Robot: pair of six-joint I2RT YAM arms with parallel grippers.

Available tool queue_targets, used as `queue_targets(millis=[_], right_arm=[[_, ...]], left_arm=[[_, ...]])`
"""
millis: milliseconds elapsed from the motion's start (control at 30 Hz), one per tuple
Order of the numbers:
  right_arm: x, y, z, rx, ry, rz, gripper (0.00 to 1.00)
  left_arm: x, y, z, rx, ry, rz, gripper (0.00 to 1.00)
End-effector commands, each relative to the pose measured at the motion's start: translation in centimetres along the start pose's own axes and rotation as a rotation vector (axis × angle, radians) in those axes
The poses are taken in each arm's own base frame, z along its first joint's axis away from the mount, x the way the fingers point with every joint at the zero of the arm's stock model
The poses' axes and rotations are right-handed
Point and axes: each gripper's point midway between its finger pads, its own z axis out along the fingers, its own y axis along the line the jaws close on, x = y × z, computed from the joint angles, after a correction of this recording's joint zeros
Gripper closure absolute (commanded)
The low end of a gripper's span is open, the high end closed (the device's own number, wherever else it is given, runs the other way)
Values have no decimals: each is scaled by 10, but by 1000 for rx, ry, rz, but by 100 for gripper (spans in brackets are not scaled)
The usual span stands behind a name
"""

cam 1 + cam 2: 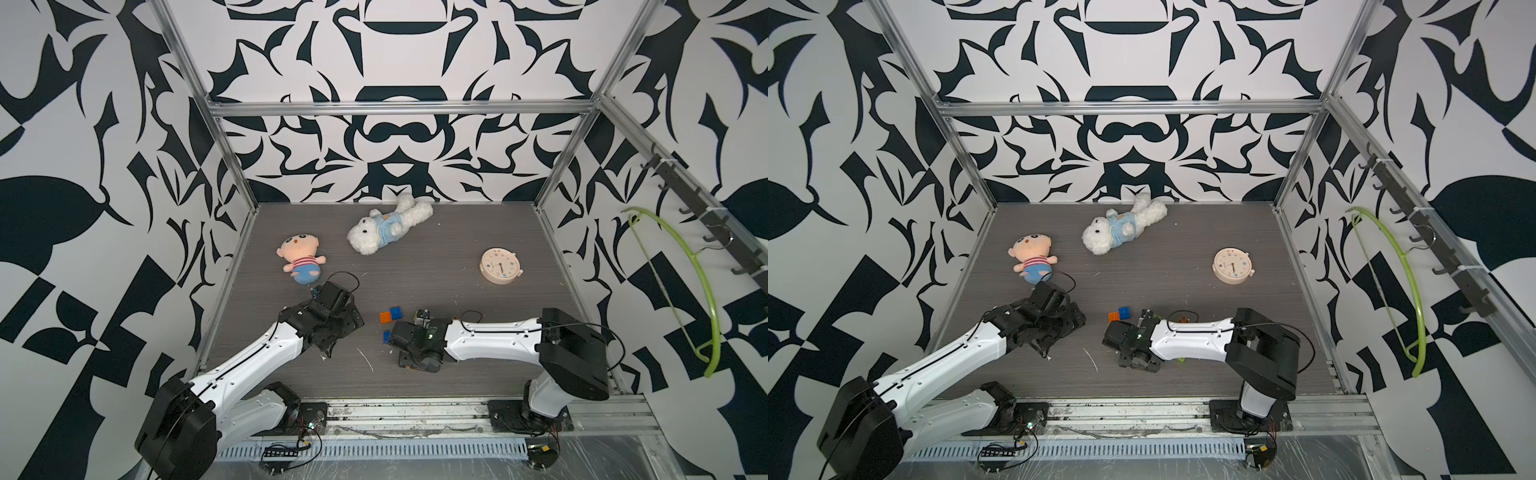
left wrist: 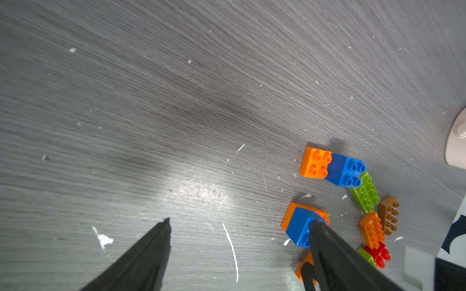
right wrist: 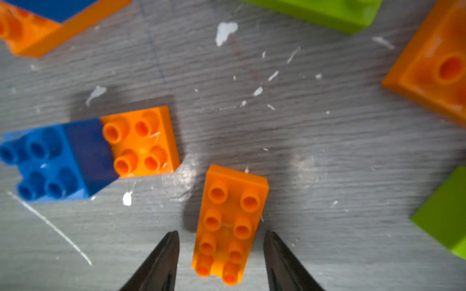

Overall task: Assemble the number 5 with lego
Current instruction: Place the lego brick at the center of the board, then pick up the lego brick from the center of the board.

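Observation:
The lego lies in a loose group on the grey table. In the right wrist view a long orange brick (image 3: 232,221) lies studs up between the fingers of my right gripper (image 3: 221,231). The jaws are open, with a gap on each side of the brick. A joined blue and orange pair (image 3: 100,151) sits beside it. In the left wrist view my left gripper (image 2: 240,221) is wide open over bare table. One of its fingers (image 2: 327,252) covers part of a blue-on-orange cluster (image 2: 300,224). Green (image 2: 365,192), tan (image 2: 389,215), orange (image 2: 372,230) and red (image 2: 378,254) bricks curve nearby.
A striped plush doll (image 1: 301,257) lies just beyond the left arm. A white plush bear (image 1: 382,228) lies at the back and a round beige clock (image 1: 500,266) at the right. A green hanger (image 1: 681,266) hangs inside the right wall. Metal frame rails border the table.

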Motion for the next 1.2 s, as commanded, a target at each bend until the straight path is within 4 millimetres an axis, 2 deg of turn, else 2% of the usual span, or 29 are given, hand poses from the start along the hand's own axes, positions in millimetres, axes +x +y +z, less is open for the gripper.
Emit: queue_targets(millis=[0,67,167,233,433,633,833,967,1067,1167], right_arm=[[-3,-1,-28,-38,-23,-106,40],[2,-5,-28,-59,-2,-162,36],[8,-3,-24,-69,25,-271,35],[15,4,-19,-112,61,-327,34],[26,1,-5,-107,117,-362,30],[34,22,2,-175,160,-387,29],[31,46,1,-223,157,-442,29],[27,60,-12,-275,126,-488,29],[13,50,-28,-212,35,-564,29],[-10,27,-39,-77,-67,-625,27]], left_arm=[[-5,-6,-4,5,-16,6,8],[-6,-5,-4,-2,-21,9,8],[-8,-2,-7,-20,-34,16,8],[-12,-1,-12,-34,-52,22,7],[-21,8,-26,-61,-121,28,6],[-25,16,-33,-73,-159,21,5],[-26,20,-33,-92,-167,22,5],[-25,22,-32,-104,-161,26,5],[-25,22,-31,-108,-162,28,5],[-25,18,-29,-91,-159,46,5]])
